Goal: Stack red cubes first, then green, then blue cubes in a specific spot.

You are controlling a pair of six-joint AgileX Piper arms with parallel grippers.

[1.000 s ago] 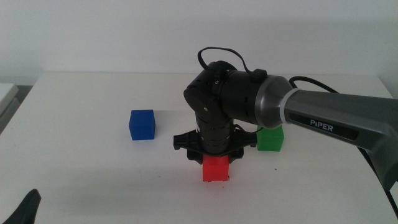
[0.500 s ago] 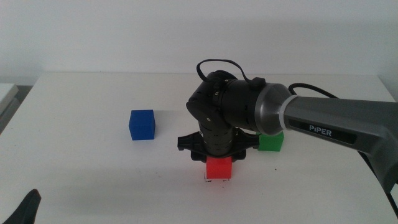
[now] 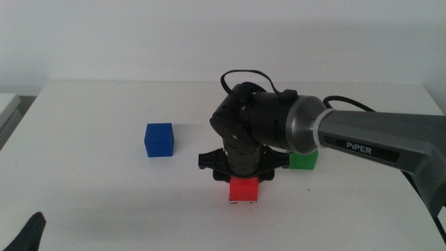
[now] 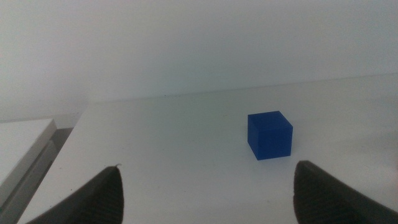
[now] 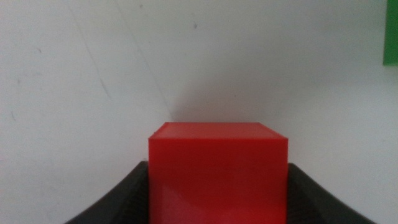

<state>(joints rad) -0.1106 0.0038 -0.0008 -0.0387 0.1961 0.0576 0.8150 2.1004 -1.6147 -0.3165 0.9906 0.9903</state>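
The red cube (image 3: 244, 189) sits low at the table's middle with my right gripper (image 3: 243, 180) shut on it from above. In the right wrist view the red cube (image 5: 217, 174) fills the gap between the dark jaws of the right gripper (image 5: 217, 199). Tiny black marks of the spot (image 3: 243, 203) peek out at the cube's base; the rest is covered. I cannot tell whether the cube touches the table. The green cube (image 3: 305, 160) stands behind the arm, partly hidden. The blue cube (image 3: 159, 139) (image 4: 269, 134) stands to the left. My left gripper (image 4: 206, 167) waits open at the near left corner.
A white table (image 3: 104, 195) with a white wall behind. The right arm's grey link (image 3: 376, 136) stretches across the right half. A pale ledge (image 4: 25, 149) lies beyond the table's left edge.
The right gripper with the red cube has shifted slightly to the right and settled lower. The blue and green cubes and the left arm have not moved.
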